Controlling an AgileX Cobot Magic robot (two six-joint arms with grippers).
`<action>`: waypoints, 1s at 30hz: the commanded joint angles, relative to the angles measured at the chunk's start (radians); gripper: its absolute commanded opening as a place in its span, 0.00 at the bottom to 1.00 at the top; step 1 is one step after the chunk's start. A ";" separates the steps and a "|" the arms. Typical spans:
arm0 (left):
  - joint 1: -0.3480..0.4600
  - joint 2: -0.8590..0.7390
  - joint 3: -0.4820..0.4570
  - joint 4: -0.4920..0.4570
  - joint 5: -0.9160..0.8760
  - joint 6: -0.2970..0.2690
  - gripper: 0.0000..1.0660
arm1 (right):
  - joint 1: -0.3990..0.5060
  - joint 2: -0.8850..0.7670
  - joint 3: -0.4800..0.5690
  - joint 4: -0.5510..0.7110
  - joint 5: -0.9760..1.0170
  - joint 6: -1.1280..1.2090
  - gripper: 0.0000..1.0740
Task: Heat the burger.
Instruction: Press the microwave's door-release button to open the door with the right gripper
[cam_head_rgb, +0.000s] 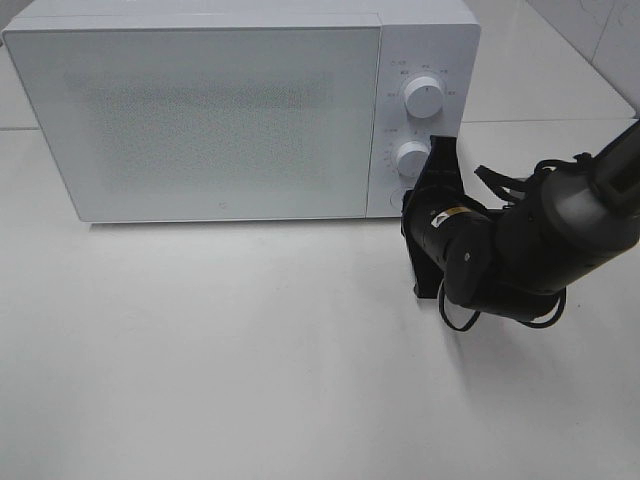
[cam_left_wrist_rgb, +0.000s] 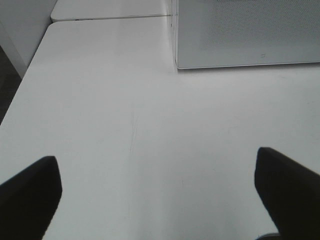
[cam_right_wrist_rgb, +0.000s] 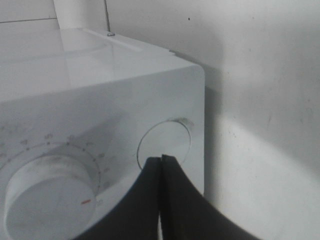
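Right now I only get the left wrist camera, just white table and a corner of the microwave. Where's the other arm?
Observer: The right arm is at the right end of the microwave, beside the lower knob.
Operator: Is it open like mine?
Observer: No, the right fingers are shut together, with their tips at a round button next to that knob.
Operator: Can you see the burger?
Observer: No. The door is closed, and no view shows a burger.
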 joint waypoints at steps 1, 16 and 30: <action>0.000 -0.019 0.001 -0.003 -0.017 -0.005 0.92 | -0.015 0.016 -0.032 -0.007 0.014 0.002 0.00; 0.000 -0.019 0.001 -0.003 -0.017 -0.005 0.92 | -0.015 0.088 -0.114 0.038 0.008 -0.006 0.00; 0.000 -0.019 0.001 -0.003 -0.017 -0.005 0.92 | -0.025 0.092 -0.178 0.061 -0.101 -0.021 0.00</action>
